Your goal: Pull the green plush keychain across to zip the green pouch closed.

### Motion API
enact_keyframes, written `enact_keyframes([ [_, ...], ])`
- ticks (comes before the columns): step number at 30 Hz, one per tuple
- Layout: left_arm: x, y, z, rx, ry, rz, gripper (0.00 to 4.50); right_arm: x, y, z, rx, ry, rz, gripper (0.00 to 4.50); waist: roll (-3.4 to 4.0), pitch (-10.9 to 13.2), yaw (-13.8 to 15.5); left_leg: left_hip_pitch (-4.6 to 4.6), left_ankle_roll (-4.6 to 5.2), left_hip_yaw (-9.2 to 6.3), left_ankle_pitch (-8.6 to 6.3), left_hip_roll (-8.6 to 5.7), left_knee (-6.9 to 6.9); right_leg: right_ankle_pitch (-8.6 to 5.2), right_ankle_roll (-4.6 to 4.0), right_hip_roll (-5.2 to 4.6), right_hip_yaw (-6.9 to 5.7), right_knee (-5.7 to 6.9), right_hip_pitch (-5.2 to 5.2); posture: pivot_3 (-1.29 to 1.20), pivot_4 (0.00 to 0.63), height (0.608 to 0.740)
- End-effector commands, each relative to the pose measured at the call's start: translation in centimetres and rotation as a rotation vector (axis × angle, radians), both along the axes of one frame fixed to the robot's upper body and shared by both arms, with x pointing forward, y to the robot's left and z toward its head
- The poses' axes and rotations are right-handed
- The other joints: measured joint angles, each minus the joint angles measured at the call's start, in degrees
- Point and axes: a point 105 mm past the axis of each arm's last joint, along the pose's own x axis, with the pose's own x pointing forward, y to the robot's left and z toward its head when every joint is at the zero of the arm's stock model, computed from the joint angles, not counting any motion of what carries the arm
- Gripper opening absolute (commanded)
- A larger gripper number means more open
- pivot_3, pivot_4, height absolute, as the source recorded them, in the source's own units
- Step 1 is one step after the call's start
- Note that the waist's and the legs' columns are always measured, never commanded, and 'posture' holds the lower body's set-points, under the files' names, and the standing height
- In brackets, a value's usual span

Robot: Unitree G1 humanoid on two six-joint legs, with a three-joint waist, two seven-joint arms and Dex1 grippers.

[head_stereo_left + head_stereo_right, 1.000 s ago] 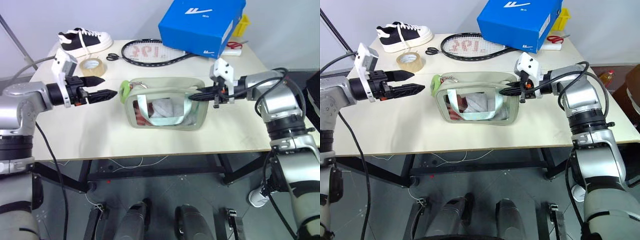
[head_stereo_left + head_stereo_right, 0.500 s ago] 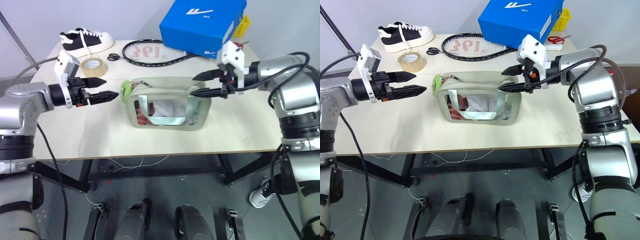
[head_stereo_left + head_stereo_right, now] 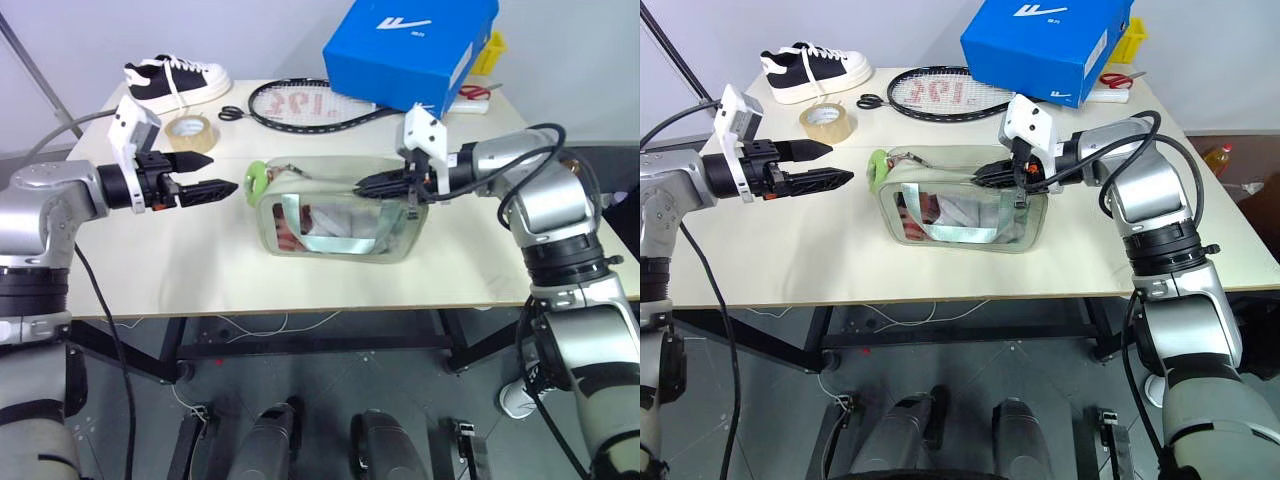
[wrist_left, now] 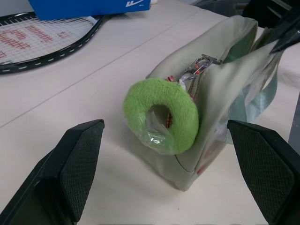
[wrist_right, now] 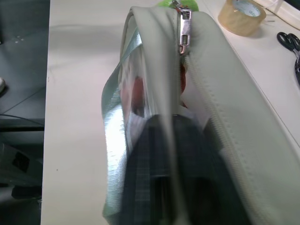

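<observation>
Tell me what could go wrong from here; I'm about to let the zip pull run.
The left hand is open and short of the green plush keychain, so it could close on air. The right hand pinches only the green pouch top edge; the soft bag may slide or tip.

light: bright, even | shadows: soft | right wrist foreground: blurred

Pouch (image 3: 338,207) was stood mid-counter (image 3: 200,270). Plush keychain (image 3: 255,181) was hung at pouch's left end, on zipper pull. Left claw (image 3: 212,176) was held just left of keychain, apart from it. Right claw (image 3: 368,185) was placed at pouch's upper right edge. Tape roll (image 3: 189,132) and shoe (image 3: 175,80) were found behind-left; scissors (image 3: 230,113) and racket (image 3: 310,104) behind pouch; box (image 3: 412,48) behind-right.
</observation>
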Motion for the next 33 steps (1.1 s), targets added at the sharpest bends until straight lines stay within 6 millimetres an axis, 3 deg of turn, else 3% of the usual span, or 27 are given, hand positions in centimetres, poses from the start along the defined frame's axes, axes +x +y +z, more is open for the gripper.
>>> enact_keyframes([
  [1, -0.2, 1.5, 1.2, 0.02, -0.053, 0.044, 4.5, -0.5, 1.0, 1.8, 0.034, -0.057, 0.04, 0.02, 0.0, 0.0, -0.2, 0.0, 0.0, 0.0, 0.0, 0.0, -0.01, 0.0, 0.0, 0.01, 0.0, 0.0, 0.0, 0.0, 0.15, 0.74],
  [6, 0.1, 4.5, 2.7, 0.029, -0.073, 0.128, 4.5, -2.9, 2.2, 2.6, 0.015, -0.066, 0.144, 0.02, 0.0, 0.0, -0.3, -0.02, 0.07, 0.01, 0.05, 0.04, -0.02, 0.0, 0.0, 0.07, -0.01, 0.06, -0.1, 0.0, 0.15, 0.74],
  [9, 0.0, 5.0, 2.6, 0.043, -0.067, 0.127, 4.5, -4.1, 2.9, 2.6, 0.004, -0.063, 0.165, 0.02, 0.0, 0.0, -0.1, -0.1, 0.08, 0.01, 0.05, 0.03, -0.03, 0.0, 0.0, 0.06, -0.02, 0.06, -0.23, 0.0, 0.15, 0.74],
  [14, -0.2, 4.2, 2.0, 0.035, -0.053, 0.097, 4.5, -4.7, 3.7, 1.5, 0.012, -0.048, 0.141, 0.02, -0.03, 0.0, 0.2, -0.11, 0.01, 0.0, -0.01, 0.01, 0.03, -0.01, -0.02, -0.03, 0.01, 0.03, -0.35, 0.0, 0.15, 0.74],
  [19, -0.7, 3.4, 1.0, 0.046, -0.019, 0.053, 4.5, -4.7, 3.1, -0.7, -0.019, -0.051, 0.111, 0.02, -0.05, 0.0, 0.1, -0.1, 0.02, 0.0, -0.01, -0.01, 0.02, -0.03, -0.06, -0.09, 0.01, 0.04, -0.34, 0.0, 0.15, 0.74],
  [25, -3.2, 2.6, -0.4, 0.039, 0.183, -0.139, 4.5, -5.4, 2.1, -1.0, -0.033, -0.049, 0.136, 0.02, -0.05, 0.0, -0.1, -0.1, 0.03, 0.01, 0.0, -0.01, 0.03, -0.03, -0.05, -0.07, 0.0, 0.05, -0.26, 0.0, 0.15, 0.74],
  [28, -4.6, 2.4, -2.2, 0.153, 0.275, -0.266, 4.5, -5.9, 1.8, -0.9, -0.039, -0.035, 0.156, 0.02, -0.05, 0.0, -0.1, -0.08, 0.03, 0.01, -0.01, 0.0, 0.03, -0.1, -0.18, -0.07, -0.01, 0.03, -0.29, 0.0, 0.15, 0.74],
  [33, -3.4, 1.2, -2.1, 0.16, 0.284, -0.337, 4.5, -6.6, 2.0, -1.1, -0.047, -0.02, 0.181, 0.02, -0.07, 0.0, 0.4, -0.1, 0.04, -0.03, -0.02, -0.01, 0.07, -0.13, -0.24, -0.15, -0.08, -0.02, -0.27, 0.0, 0.15, 0.74],
])
